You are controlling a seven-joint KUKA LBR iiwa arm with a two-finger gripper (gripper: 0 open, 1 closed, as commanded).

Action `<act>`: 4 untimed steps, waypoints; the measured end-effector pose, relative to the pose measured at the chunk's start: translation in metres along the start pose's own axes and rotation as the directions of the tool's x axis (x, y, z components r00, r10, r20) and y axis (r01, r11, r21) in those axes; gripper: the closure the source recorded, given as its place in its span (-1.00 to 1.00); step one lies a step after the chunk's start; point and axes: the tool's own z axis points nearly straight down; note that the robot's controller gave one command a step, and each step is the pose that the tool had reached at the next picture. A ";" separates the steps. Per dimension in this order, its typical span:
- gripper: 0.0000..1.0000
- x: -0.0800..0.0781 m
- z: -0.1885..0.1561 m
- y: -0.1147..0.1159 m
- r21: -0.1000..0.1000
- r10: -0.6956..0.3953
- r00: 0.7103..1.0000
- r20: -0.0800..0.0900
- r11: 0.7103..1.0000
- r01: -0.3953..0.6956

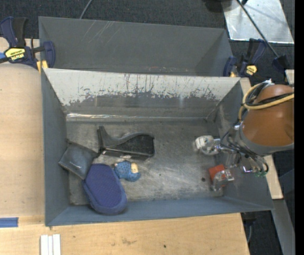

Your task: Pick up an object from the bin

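Grey metal bin point(56, 142): in the camera view its floor reads as a clock face. The gripper point(224, 166) hangs low at about 4 o'clock, under the arm's orange cover point(269, 118). Whether it is open or closed cannot be told, as its tip is tangled with wires and shadow.

A small red blocky thing point(219, 174) lies right at the gripper, close to the right wall and the front slope. It looks like the likeliest pick. A small white and silver lumpy fingertip of the gripper sits just beside it at 3 o'clock.

Well apart at 8 o'clock lies a loose group:
- a black wedge-shaped stapler-like tool point(128, 144)
- a dark grey flat square pad point(76, 161)
- a blue oval fabric pad point(105, 189)
- a small blue and yellow toy figure point(126, 170)

The main risk is the corner. A closing grip may scrape the sloped wall and push the red piece out sideways. It may also pinch too little of so small a piece and drop it on lifting.
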 end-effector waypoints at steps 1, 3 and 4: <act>-1.00 -0.020 0.001 -0.013 0.008 -0.236 0.972 0.002 0.972 0.236; -1.00 -0.042 -0.001 0.015 0.022 -0.643 0.766 0.002 0.765 0.643; -1.00 -0.079 -0.008 0.019 0.017 -0.592 0.806 0.001 0.806 0.592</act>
